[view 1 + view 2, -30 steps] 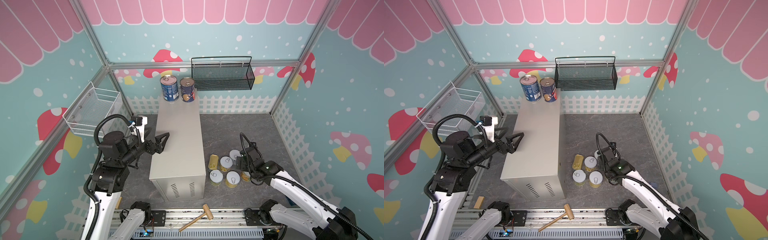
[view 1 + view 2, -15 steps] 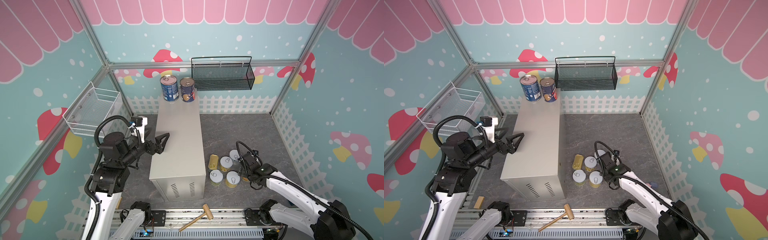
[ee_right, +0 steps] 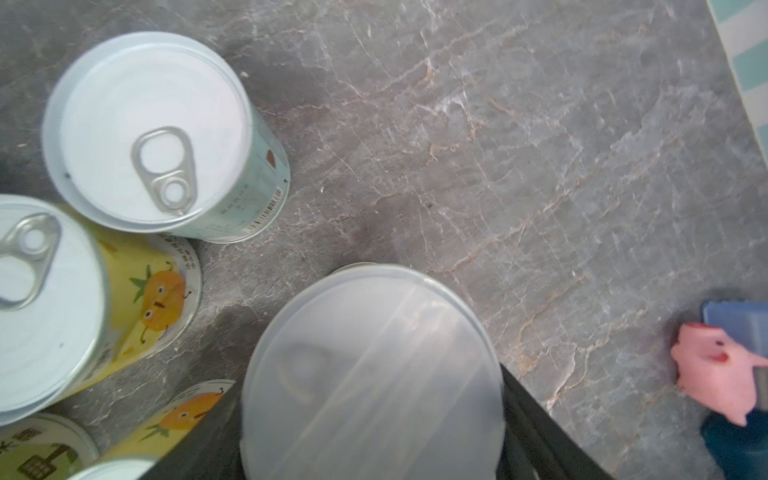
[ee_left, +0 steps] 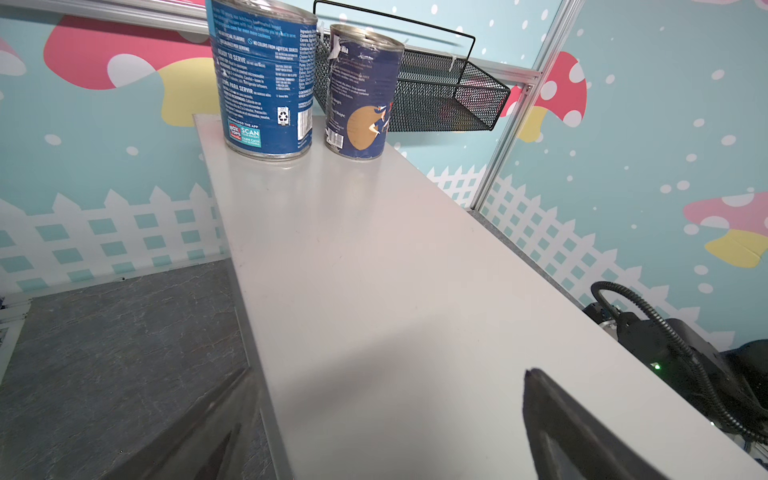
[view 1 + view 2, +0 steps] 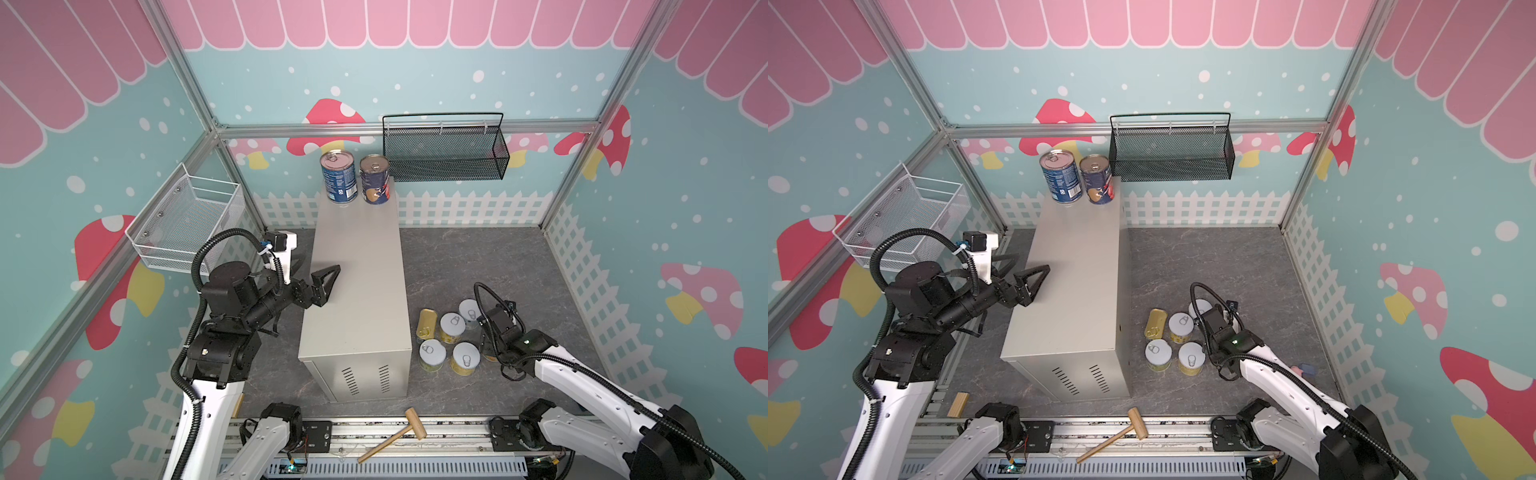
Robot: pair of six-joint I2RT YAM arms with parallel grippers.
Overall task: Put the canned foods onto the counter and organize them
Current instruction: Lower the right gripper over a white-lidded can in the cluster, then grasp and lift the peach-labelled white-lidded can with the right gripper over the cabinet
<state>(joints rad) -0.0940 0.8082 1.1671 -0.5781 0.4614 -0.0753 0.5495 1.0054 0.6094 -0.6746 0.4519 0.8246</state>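
Note:
Two tall blue cans (image 5: 338, 176) (image 5: 374, 179) stand at the far end of the beige counter (image 5: 357, 266). On the floor to its right lie a flat gold tin (image 5: 427, 323) and several short yellow cans with silver pull-tab lids (image 5: 452, 326). My right gripper (image 3: 370, 386) is down over the rightmost short can (image 3: 374, 357), with a finger against each side of it. In both top views the wrist hides most of that can. My left gripper (image 5: 320, 266) hangs open over the counter's left edge, holding nothing.
A black mesh basket (image 5: 444, 153) hangs on the back wall and a white wire basket (image 5: 187, 224) on the left wall. A wooden mallet (image 5: 399, 432) lies on the front rail. A small pink and blue object (image 3: 715, 374) lies on the floor right of the cans.
My right gripper has come down and forward over the rightmost short can, and its jaws have narrowed onto it. The left arm has hardly moved.

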